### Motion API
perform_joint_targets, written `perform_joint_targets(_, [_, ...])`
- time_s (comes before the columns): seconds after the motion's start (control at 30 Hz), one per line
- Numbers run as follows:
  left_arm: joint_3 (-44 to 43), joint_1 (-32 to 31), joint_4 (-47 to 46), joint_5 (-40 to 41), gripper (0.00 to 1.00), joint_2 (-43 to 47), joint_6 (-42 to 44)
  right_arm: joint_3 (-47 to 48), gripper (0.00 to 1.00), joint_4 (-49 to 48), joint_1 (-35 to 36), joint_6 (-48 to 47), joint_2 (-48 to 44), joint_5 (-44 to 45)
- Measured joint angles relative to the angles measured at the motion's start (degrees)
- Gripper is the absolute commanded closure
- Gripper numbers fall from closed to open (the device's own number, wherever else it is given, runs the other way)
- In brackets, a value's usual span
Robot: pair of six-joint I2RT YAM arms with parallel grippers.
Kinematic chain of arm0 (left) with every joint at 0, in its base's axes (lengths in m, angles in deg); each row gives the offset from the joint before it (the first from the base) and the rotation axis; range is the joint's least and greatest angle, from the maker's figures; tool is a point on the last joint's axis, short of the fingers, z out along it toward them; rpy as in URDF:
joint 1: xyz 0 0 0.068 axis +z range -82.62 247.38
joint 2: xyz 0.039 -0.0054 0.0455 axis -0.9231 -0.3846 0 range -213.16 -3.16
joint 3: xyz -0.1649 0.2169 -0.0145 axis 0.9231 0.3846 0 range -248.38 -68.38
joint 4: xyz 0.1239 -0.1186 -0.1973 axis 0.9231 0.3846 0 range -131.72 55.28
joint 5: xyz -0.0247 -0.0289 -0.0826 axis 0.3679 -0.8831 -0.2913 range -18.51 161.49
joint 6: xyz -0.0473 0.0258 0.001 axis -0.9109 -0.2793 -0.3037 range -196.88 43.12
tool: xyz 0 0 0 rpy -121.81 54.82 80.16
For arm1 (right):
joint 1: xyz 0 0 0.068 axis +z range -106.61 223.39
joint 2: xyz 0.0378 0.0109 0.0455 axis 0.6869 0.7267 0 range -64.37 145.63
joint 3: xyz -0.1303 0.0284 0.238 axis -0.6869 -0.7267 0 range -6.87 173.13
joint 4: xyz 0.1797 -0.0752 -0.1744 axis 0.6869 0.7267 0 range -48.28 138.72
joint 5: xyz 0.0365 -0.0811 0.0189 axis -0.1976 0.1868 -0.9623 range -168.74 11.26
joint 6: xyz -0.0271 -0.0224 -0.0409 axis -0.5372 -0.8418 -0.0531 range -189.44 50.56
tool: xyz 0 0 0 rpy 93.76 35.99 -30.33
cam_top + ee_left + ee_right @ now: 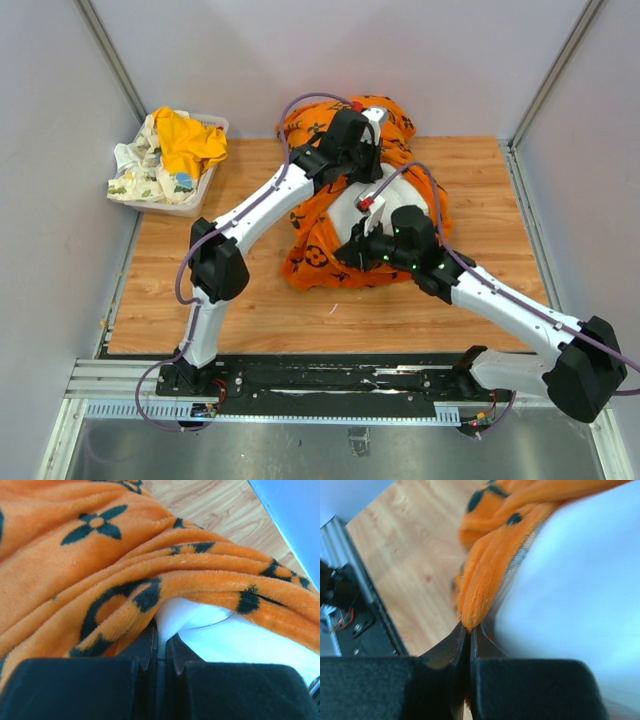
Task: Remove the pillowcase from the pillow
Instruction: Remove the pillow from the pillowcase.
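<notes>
The orange pillowcase [318, 255] with black motifs lies bunched mid-table, the white pillow [341, 214] showing through its opening. My left gripper [362, 158] sits at the far end of the bundle. In the left wrist view the left gripper [161, 630] is shut on a pinch of the white pillow [235, 640], under folds of the pillowcase [75, 575]. My right gripper [351, 252] is at the near side. In the right wrist view the right gripper [469, 628] is shut on the pillowcase's orange edge [487, 570], with the pillow [580, 580] beside it.
A white basket [204, 190] at the back left holds a yellow-orange cloth [187, 141] and a white printed cloth [138, 172]. Grey walls close in the wooden table [240, 310] on three sides. The arms' metal rail [330, 385] runs along the near edge.
</notes>
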Motion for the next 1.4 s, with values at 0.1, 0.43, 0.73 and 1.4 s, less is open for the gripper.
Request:
perform_joint_targets(0.1, [-5.14,0.81,2.78,-0.28,1.0,-2.58,-0.68,-2.51,0.99,-0.5,4.61,0.7,-0.24,-0.24])
perform_joint_targets(0.43, [-15.28,3.78,8.0,-1.49,1.0,-6.54,-3.08,-11.85,0.99,-3.26,11.08,0.44,1.22,5.62])
perform_joint_targets(0.73, [-13.31,5.4,9.29,-5.4,1.0,-4.83,-3.1,-15.89,0.7,-4.61,10.8,1.99,4.24,13.44])
perform_joint_targets(1.4, [28.39,8.07,-9.81,-1.97,1.0,22.77,1.73,4.85,0.02,8.26,0.07,-6.86,-12.28,12.55])
